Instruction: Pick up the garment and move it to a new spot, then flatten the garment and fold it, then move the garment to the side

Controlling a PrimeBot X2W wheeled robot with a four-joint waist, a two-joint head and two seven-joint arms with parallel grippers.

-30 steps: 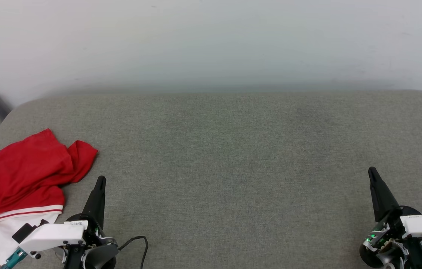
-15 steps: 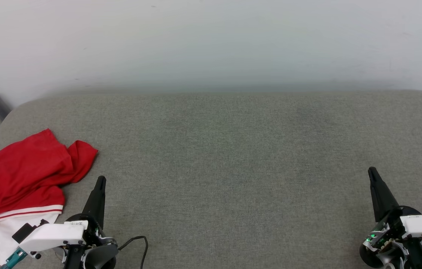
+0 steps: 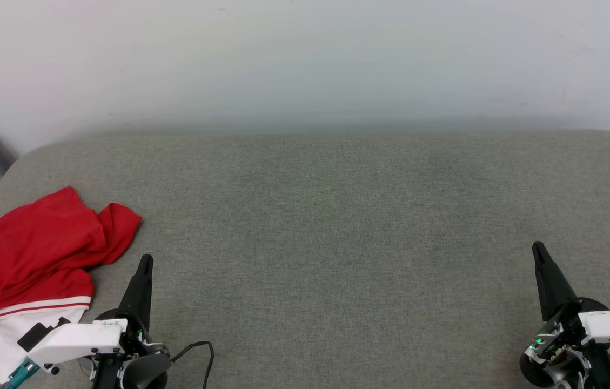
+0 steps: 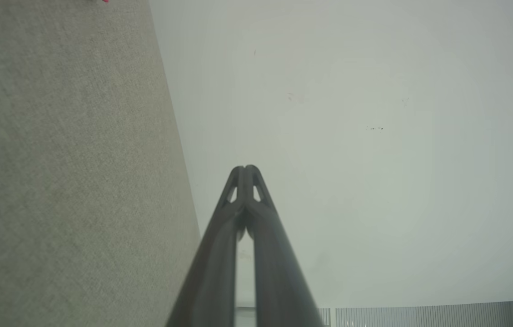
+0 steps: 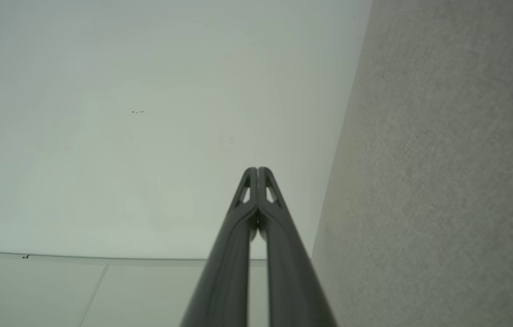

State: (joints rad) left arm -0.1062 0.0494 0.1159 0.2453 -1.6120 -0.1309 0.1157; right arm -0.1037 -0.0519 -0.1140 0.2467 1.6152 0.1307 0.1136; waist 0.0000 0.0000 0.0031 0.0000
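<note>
**At the worktop's (image 3: 337,216) left edge, a limp garment (image 3: 34,254) waits**

The garment lies crumpled there, its red body bunched above a white sleeve. It looks light, soft and floppy, likely to sag and drag. A raised red fold or the striped sleeve hem seems the best pinch. The left end effector (image 3: 144,265), just beside it, and the right end effector (image 3: 538,251), well apart, are both closed and empty.

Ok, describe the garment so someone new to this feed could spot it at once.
In the head view, take the wide grey padded surface below the white wall and go to its near left corner. The garment lies crumpled there, just left of the left hand. It is bright red cloth with a white, red-striped section nearest the robot, against plain grey fabric.
</note>
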